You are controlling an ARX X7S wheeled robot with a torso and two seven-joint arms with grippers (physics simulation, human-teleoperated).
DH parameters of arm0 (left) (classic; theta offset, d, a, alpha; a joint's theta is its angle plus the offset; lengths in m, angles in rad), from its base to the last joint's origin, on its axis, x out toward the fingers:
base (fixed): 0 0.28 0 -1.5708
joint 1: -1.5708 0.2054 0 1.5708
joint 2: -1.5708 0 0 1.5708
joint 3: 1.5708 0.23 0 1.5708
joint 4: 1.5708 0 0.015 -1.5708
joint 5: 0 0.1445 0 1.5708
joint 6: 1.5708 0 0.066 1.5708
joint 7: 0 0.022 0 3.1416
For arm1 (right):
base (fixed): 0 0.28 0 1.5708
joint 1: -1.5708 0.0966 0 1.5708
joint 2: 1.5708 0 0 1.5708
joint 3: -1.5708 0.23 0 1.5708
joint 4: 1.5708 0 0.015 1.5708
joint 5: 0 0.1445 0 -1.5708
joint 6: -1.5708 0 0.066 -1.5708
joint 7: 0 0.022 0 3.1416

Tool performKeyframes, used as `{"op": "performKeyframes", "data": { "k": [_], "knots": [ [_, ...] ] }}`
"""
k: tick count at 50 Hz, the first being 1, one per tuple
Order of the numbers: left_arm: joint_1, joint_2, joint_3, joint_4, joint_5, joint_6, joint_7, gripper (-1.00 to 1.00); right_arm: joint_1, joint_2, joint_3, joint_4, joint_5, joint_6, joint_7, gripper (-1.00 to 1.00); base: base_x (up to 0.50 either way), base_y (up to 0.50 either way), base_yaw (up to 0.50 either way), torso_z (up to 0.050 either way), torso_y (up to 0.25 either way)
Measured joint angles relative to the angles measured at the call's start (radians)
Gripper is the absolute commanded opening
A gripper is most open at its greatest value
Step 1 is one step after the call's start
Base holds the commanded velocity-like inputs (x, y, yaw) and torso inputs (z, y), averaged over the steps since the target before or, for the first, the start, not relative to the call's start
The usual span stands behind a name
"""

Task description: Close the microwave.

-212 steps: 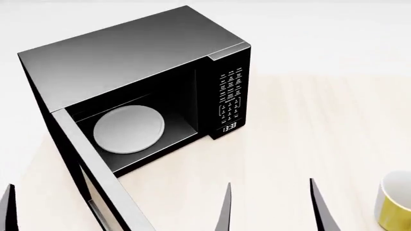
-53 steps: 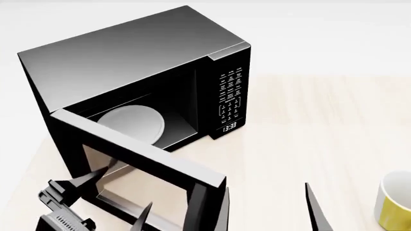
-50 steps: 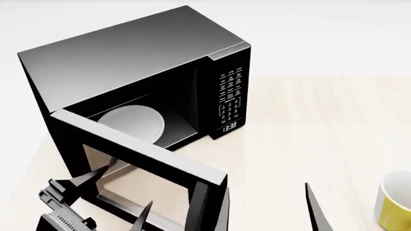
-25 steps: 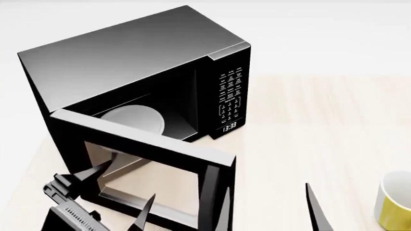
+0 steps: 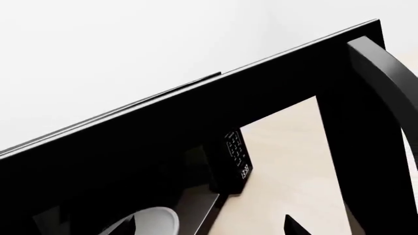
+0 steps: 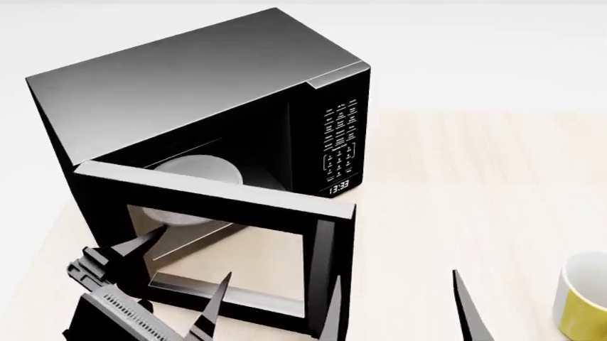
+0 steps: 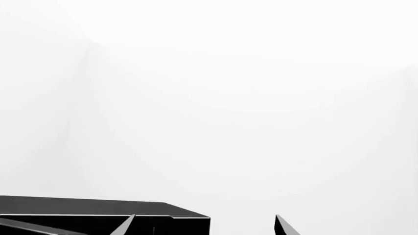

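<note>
The black microwave [image 6: 190, 85] stands on the pale wooden table at the left. Its windowed door [image 6: 209, 199] is about half open, hinged at the left. The white plate [image 6: 195, 170] shows inside. My left gripper [image 6: 190, 256] is open and empty, with its fingers right at the outer face of the door by the window. In the left wrist view my left gripper [image 5: 209, 226] faces the door frame [image 5: 163, 127], with the curved handle [image 5: 385, 88] to one side. My right gripper [image 6: 396, 278] is open and empty, just right of the door's free edge.
A yellow and white mug [image 6: 581, 298] stands at the right edge of the table [image 6: 474, 177]. The keypad and clock [image 6: 340, 153] are on the microwave's right front. The right wrist view shows my right gripper [image 7: 203, 226], the microwave's top [image 7: 98, 208] and a white wall.
The door has swung from wide open to about half closed. My left gripper has come into view and moved forward with the door. My right gripper has hardly moved.
</note>
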Motion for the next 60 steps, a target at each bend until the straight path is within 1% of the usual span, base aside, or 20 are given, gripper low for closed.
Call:
{"op": "performKeyframes", "data": {
  "k": [60],
  "knots": [
    [-0.086, 0.058, 0.014, -0.162, 0.029, 0.068, -0.099, 1.0, 0.009, 0.015, -0.017, 0.016, 0.003, -0.002, 0.022, 1.0, 0.0, 0.0, 0.0, 0.0, 0.001]
  ]
}}
